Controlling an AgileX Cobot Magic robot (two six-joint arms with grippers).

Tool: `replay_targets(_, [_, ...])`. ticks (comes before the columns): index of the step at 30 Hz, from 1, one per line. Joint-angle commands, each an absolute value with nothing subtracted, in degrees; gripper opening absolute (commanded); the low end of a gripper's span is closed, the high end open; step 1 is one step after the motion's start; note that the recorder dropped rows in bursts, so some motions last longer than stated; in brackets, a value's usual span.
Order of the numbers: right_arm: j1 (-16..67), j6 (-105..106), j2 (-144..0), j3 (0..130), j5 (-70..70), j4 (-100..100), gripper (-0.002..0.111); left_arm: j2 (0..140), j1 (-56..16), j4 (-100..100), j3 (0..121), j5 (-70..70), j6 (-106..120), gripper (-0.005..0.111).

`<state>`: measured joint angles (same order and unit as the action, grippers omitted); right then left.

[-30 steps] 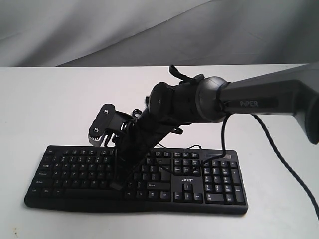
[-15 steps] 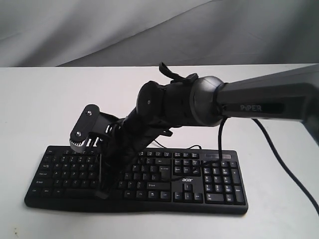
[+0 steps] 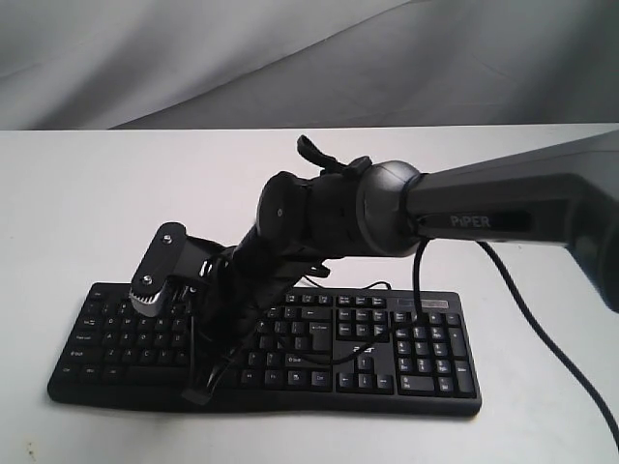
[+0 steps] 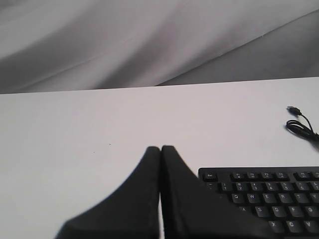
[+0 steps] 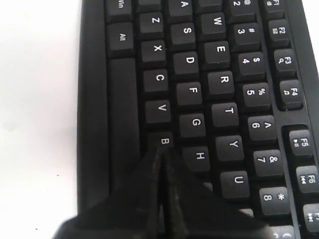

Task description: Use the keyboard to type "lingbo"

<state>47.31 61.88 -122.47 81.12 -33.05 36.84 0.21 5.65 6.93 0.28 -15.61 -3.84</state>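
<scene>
Your keyboard [image 3: 368, 360] lies flat on the table [image 3: 87, 203], long axis across the exterior view, number pad at right. The right gripper [image 5: 160, 153], fingers pressed together, points at the B key [image 5: 164, 141]; the left gripper [image 4: 160, 148] is likewise closed.

The right arm [image 3: 503, 208] is a dark grey tube lettered "PIPER" in white, with a rounded grey joint and glossy black wrist housings. Its black bracket [image 3: 162, 263] bears two silver screws and a ribbed metal ring. A thin black cable [image 3: 416, 275] trails from it. The left end effector [image 4: 160, 148] and right end effector [image 5: 160, 153] are matte black wedges.
</scene>
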Motion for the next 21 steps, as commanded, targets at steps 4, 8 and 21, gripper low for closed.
replay_targets(4, [47.4,62.64,-122.39,81.43,-32.96,36.65,0.0,0.0,5.71,6.71,0.0,-15.21,-3.96,0.001])
replay_targets(8, [47.4,62.64,-123.49,81.43,-32.26,37.01,0.0,0.0,5.71,6.71,0.0,-15.21,-3.96,0.001])
replay_targets(21, [47.4,63.17,-124.11,84.23,-33.38,37.01,0.0,0.0,5.71,6.71,0.0,-15.21,-3.96,0.001])
